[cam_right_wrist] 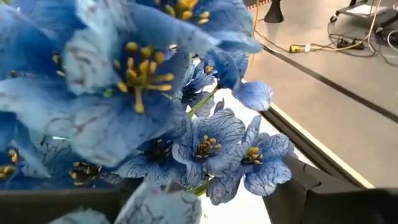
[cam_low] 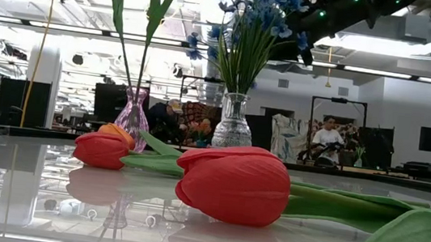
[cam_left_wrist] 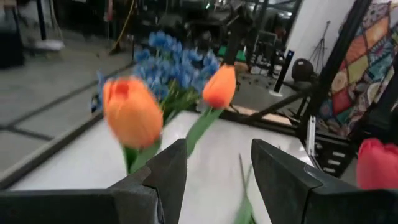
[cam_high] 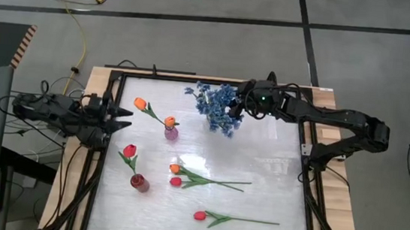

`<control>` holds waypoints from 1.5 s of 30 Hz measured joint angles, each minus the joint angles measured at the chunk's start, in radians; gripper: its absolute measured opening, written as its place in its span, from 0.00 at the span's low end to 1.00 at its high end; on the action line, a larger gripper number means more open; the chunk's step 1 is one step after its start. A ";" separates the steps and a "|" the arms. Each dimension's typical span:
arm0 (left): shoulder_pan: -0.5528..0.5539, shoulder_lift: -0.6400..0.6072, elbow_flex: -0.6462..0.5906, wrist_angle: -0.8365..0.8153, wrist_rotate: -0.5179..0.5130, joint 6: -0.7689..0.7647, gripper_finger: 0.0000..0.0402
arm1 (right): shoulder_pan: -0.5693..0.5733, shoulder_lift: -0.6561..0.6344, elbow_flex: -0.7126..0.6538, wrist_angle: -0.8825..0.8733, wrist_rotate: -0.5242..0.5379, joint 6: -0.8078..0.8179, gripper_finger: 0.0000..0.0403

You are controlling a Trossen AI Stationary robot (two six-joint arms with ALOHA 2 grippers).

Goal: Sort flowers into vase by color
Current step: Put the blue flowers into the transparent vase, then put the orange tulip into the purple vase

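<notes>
Your right gripper (cam_high: 240, 111) sits at the table's twelve o'clock, against the blue blossom sprigs (cam_high: 216, 105) in the clear glass vase (cam_low: 233, 123); its finger spread is hidden. Withdraw straight, avoiding snagged petals.

Bright overhead ceiling light — glare patches on glossy table (cam_high: 260, 166); near orange tulip (cam_left_wrist: 132, 112) blurred — blue blossoms (cam_right_wrist: 124, 81) soft.

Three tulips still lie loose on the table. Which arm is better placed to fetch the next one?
Probably left. The left hand is open and free near the orange and red vases. The right hand is busy among the blue flowers.
</notes>
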 joint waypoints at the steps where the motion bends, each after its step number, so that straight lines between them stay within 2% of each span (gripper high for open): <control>1: 0.000 0.011 0.000 0.021 0.000 0.023 0.42 | 0.002 0.000 0.000 -0.004 0.000 -0.016 0.50; 7: 0.000 0.080 0.000 0.068 -0.001 0.087 0.42 | 0.001 0.000 0.004 -0.102 0.004 -0.034 0.50; 15: 0.000 0.105 0.000 0.079 0.011 0.081 0.42 | -0.015 0.001 0.112 -0.319 0.013 -0.004 0.50; 31: 0.000 0.102 0.000 0.080 0.011 0.076 0.42 | -0.025 0.000 0.124 -0.354 0.013 -0.028 0.50; 40: 0.000 0.102 0.000 0.080 0.011 0.076 0.42 | -0.024 0.000 0.229 -0.456 0.013 -0.056 0.50; 45: 0.000 0.102 0.000 0.080 0.011 0.076 0.42 | -0.023 0.000 0.322 -0.574 0.014 -0.073 0.50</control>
